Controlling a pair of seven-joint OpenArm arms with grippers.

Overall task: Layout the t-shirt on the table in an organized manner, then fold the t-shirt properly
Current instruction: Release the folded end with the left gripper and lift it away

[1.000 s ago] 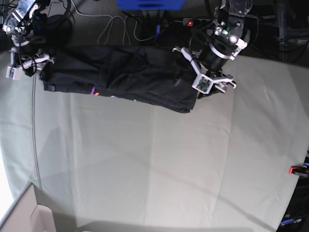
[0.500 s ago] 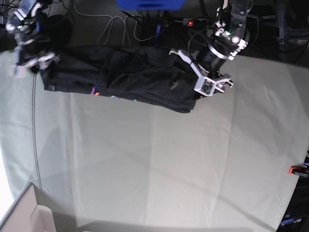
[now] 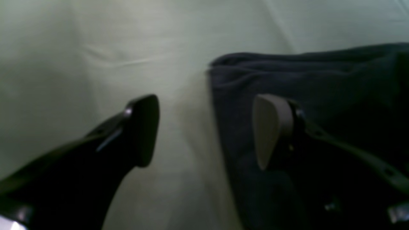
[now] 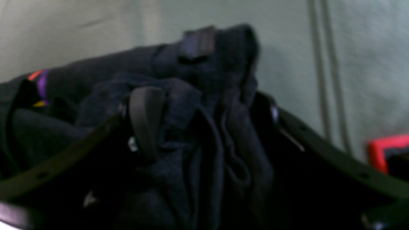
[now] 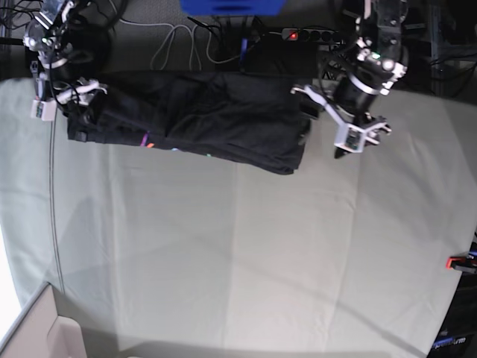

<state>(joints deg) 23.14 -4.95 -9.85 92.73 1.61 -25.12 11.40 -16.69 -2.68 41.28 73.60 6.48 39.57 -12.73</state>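
The black cotton t-shirt [image 5: 201,123], folded into a long band, lies along the far edge of the pale grey-green cloth-covered counter [image 5: 246,253], its small multicoloured print [image 5: 146,140] at the near hem. The left gripper [image 3: 204,131] hangs with fingers wide at the band's end, one finger [image 3: 143,127] over bare cloth, the other [image 3: 271,127] over the shirt. The right gripper [image 4: 204,118] stands wide around bunched fabric at the opposite end, not clamped.

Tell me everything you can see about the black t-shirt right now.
The t-shirt is soft dark cotton, folded into a long, wrinkled band along the far edge of the table, small coloured print marks showing at its near edge. One bunched end lies between the open fingers of the right hand; the open left hand straddles the opposite end's edge.
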